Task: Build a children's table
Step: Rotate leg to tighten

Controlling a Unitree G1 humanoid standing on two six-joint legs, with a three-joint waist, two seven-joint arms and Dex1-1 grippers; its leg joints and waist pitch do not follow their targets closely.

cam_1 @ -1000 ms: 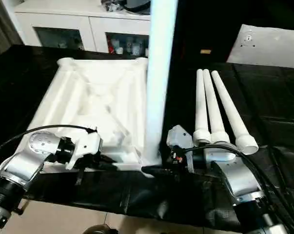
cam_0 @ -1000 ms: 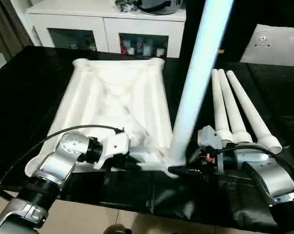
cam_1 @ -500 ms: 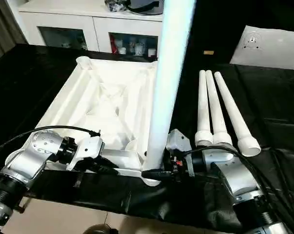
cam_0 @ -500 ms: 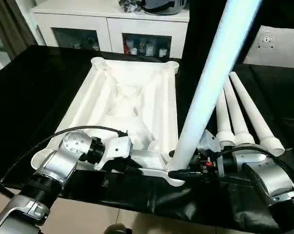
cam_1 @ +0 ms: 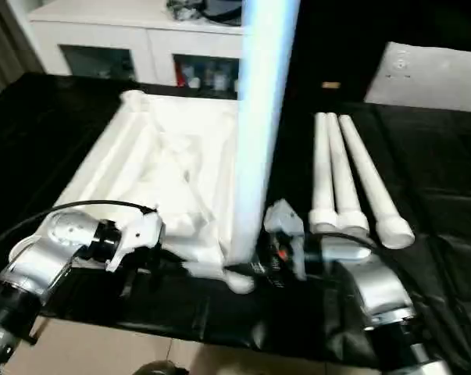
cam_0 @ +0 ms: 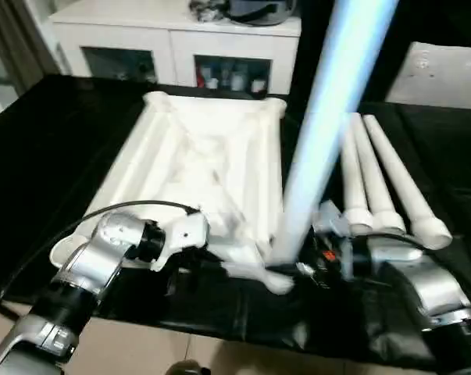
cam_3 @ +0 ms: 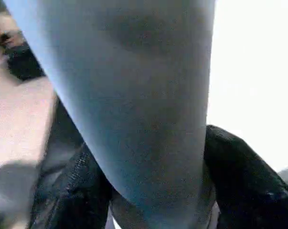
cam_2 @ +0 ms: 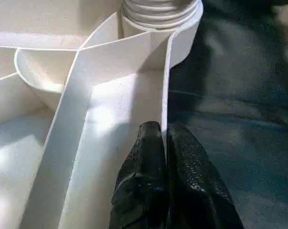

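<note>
Right end effector (cam_3: 153, 191) clamps leg (cam_0: 329, 117); left end effector (cam_2: 164, 143) pinches tabletop (cam_0: 196, 156) rim.

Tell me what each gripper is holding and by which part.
The right gripper clasps the upright leg near its lower end, by the corner socket. The left gripper pinches the tabletop's thin edge wall near that corner.
</note>
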